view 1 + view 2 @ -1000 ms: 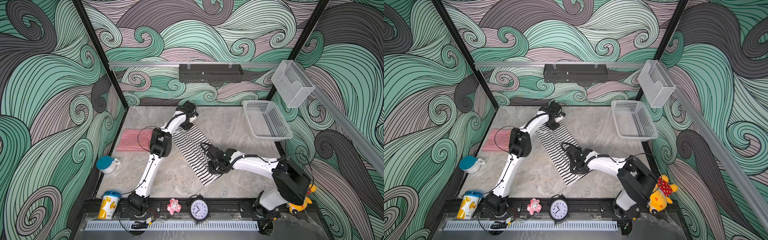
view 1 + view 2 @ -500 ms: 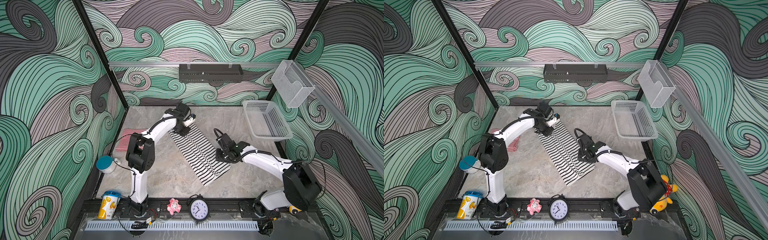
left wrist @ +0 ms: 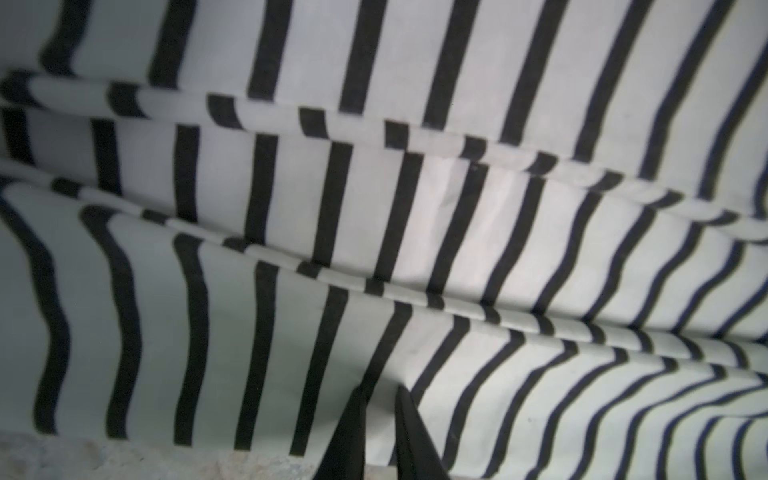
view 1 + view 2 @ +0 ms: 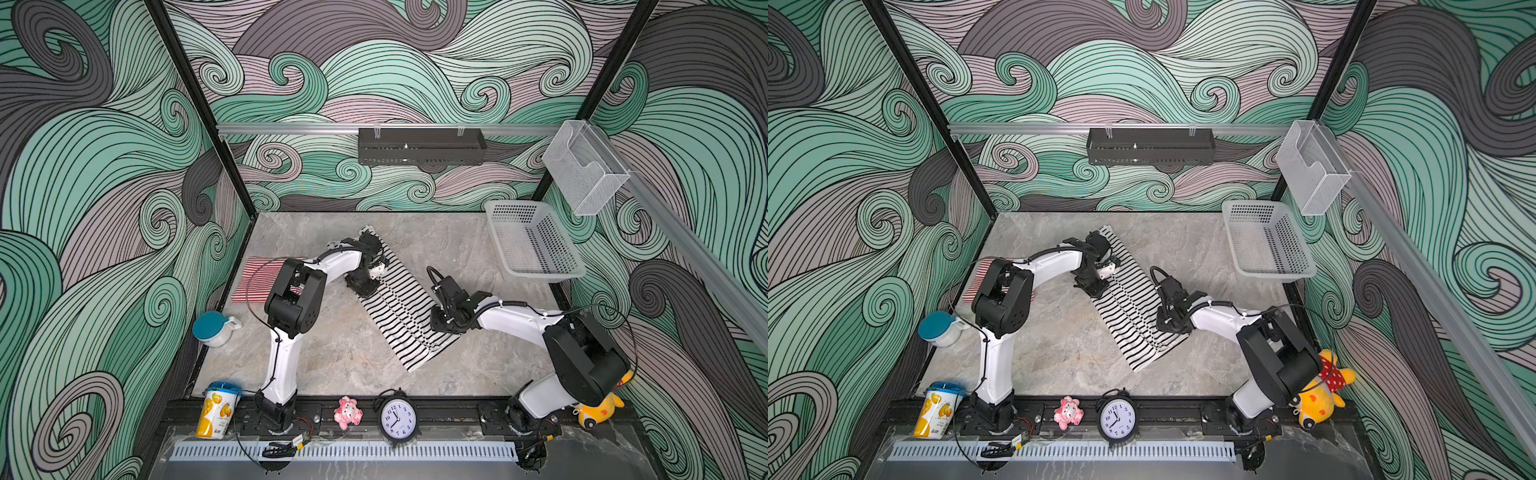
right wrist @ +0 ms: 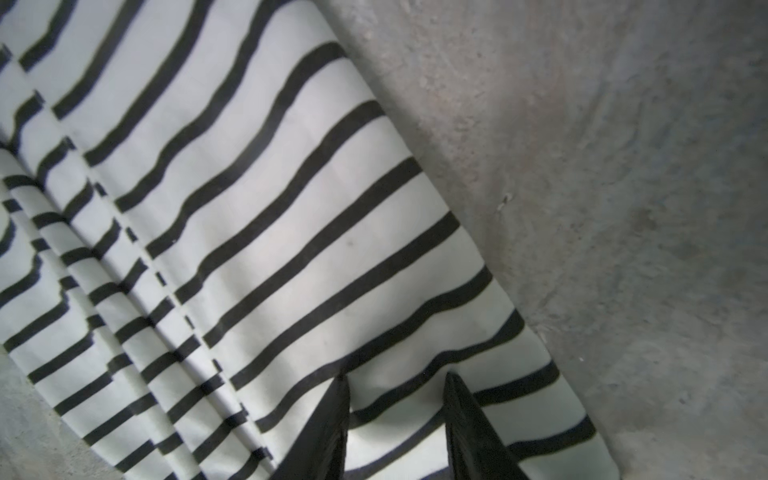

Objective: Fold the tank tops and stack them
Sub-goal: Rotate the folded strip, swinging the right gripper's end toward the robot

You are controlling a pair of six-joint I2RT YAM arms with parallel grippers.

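Grey table [image 4: 353, 357] held the black-striped top [image 4: 399, 307] as a long centre strip, the red-striped top [image 4: 253, 278] folded leftward. The left pincer [image 3: 378, 401] was slightly open over the strip's edge; the right pincer [image 5: 395, 388] straddled it, half-open. Likely next: straightening the strip.

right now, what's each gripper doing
left gripper: slightly open over the black-and-white tank top
right gripper: jaws apart over the same top, grip cannot be told

left arm [image 4: 296, 297] hides part of the red-striped tank top [image 4: 252, 282]; right arm [image 4: 582, 361] hides much of the yellow toy [image 4: 599, 409].
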